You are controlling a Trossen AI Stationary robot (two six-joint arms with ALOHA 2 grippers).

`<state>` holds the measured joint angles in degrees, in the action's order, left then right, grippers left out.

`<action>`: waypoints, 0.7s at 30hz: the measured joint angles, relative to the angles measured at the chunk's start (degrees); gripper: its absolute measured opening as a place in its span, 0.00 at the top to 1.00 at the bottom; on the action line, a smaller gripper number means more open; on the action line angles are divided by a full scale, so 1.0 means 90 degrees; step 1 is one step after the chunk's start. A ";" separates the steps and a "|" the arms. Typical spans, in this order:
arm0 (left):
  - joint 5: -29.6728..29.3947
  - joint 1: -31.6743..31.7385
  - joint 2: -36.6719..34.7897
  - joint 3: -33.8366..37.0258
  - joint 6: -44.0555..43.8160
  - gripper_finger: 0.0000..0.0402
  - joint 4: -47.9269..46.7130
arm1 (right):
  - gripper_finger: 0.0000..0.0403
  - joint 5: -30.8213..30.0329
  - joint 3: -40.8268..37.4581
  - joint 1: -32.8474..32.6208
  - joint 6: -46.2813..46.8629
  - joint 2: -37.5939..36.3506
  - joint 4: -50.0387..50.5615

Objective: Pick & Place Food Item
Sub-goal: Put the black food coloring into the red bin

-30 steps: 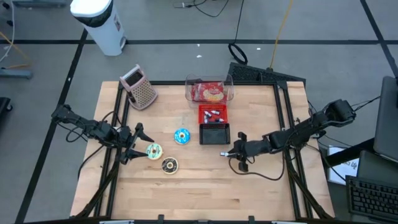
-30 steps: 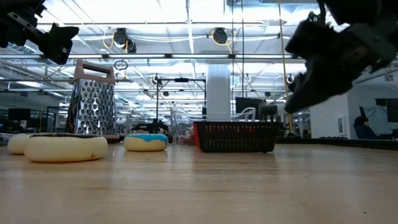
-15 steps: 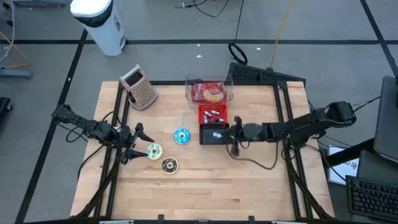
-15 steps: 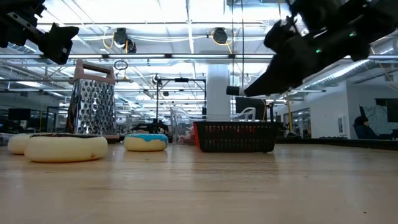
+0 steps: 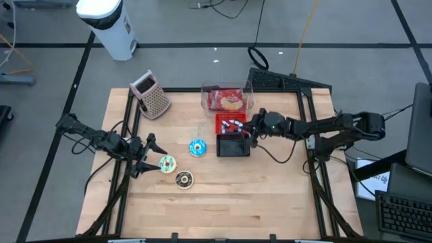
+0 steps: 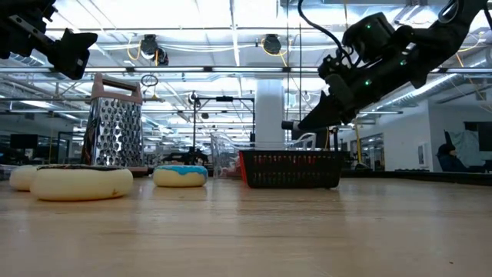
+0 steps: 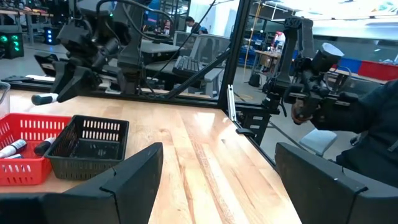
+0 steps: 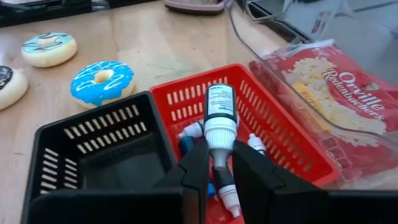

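The right claw (image 5: 251, 129) moves from the bare counter (image 5: 270, 202) near its middle, up and across to the baskets. A second ago it hangs low beside the black basket (image 5: 232, 145). Now it sits above the red basket (image 5: 229, 124), squeezing a small bottle (image 8: 220, 115), with the black basket just beside it.

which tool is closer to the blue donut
Left. The left tool hovers open just off the blue donut, beside the two other donuts. The right tool, shut on a small bottle, is farther away over the red basket.
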<state>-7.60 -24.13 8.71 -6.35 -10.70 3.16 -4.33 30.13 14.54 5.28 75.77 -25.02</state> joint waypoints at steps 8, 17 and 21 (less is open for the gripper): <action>0.0000 0.0001 0.0000 0.0000 0.0000 0.23 0.0000 | 0.88 -0.0004 0.0000 0.0015 0.0000 0.0049 -0.0005; 0.0000 -0.0001 0.0000 0.0000 0.0000 0.23 0.0000 | 0.88 -0.0006 0.0000 0.0012 0.0000 0.0049 -0.0002; 0.0000 0.0001 0.0002 0.0000 0.0000 0.23 0.0000 | 0.88 -0.0006 0.0000 0.0012 0.0000 0.0049 -0.0014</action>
<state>-7.60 -24.13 8.73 -6.35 -10.70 3.16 -4.38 30.13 14.66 5.28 76.20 -25.14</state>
